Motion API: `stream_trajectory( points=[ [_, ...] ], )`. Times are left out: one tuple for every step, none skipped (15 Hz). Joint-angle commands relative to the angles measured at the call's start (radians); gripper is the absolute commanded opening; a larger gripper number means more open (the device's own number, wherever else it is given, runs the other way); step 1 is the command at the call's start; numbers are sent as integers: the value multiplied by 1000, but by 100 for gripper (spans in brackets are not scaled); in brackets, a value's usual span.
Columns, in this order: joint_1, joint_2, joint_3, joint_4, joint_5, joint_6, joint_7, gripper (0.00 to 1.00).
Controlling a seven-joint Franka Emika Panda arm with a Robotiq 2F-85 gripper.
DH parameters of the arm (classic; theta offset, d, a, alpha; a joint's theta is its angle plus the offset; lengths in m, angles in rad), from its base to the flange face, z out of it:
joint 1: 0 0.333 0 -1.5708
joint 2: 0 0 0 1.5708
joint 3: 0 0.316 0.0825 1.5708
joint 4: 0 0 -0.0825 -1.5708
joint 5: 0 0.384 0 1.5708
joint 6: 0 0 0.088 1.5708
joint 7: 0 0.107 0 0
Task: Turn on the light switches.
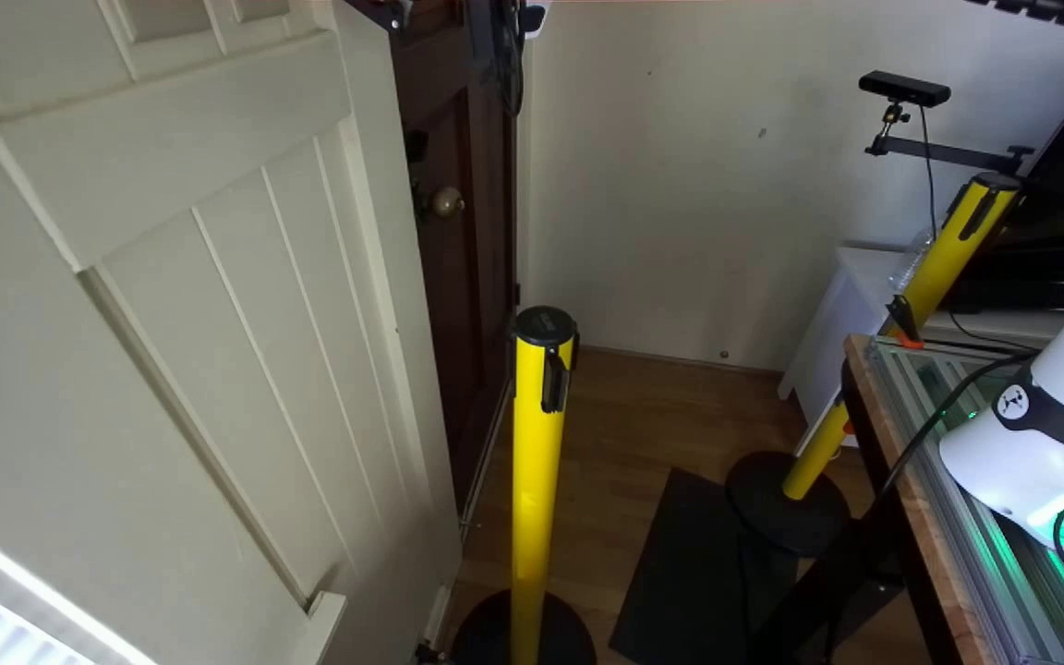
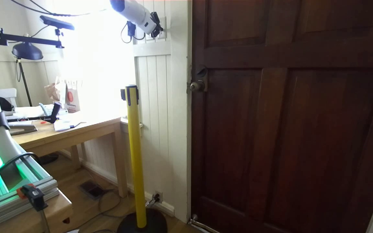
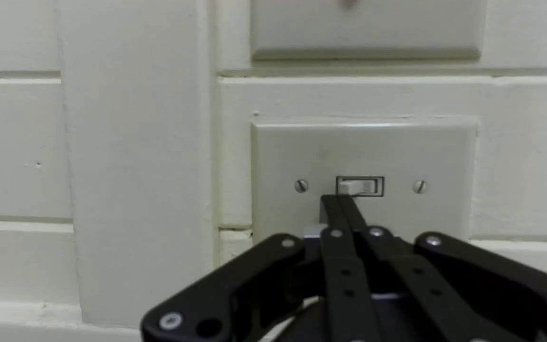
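Note:
A beige switch plate (image 3: 278, 152) fills the middle of the wrist view, with a screw on each side of its slot. A white toggle switch (image 3: 359, 186) sits in the slot, its lever at the left end in this view. My gripper (image 3: 341, 196) is shut, with its fingertips together and nothing seen between them. The tips are just below the lever; I cannot tell whether they touch it. The plate's lower part is hidden behind the gripper. In an exterior view the gripper (image 2: 156, 27) is against the wall beside the door, covering part of the plate (image 2: 163, 22).
A second beige plate (image 3: 368, 28) is cut by the wrist view's top edge. A yellow post (image 2: 135, 155) stands before the wall, also in an exterior view (image 1: 537, 499). A dark door (image 2: 280, 129) is beside the switches. A wooden table (image 2: 73, 132) stands left of the post.

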Motion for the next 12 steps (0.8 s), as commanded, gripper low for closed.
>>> stream_trajectory(
  points=[
    [19, -18, -3, -13, 0, -1, 5, 0],
    [21, -17, -2, -13, 0, 6, 4, 0],
    [23, -15, -8, -7, 0, 14, 4, 0],
    [24, -14, -12, -1, 0, 22, 1, 0],
    [24, -13, -14, 0, 0, 22, 2, 0],
    [25, -12, -13, -1, 0, 25, 5, 0],
    [26, -11, -12, -3, 0, 29, 4, 0],
    [27, -11, -12, -2, 0, 32, 5, 0],
    [28, -9, -10, -2, 0, 41, 7, 0],
    [29, -8, -7, -5, 0, 47, 7, 0],
    [32, -9, -7, -6, 0, 46, 7, 0],
    [35, -9, -7, -7, 0, 42, 3, 0]
  ],
)
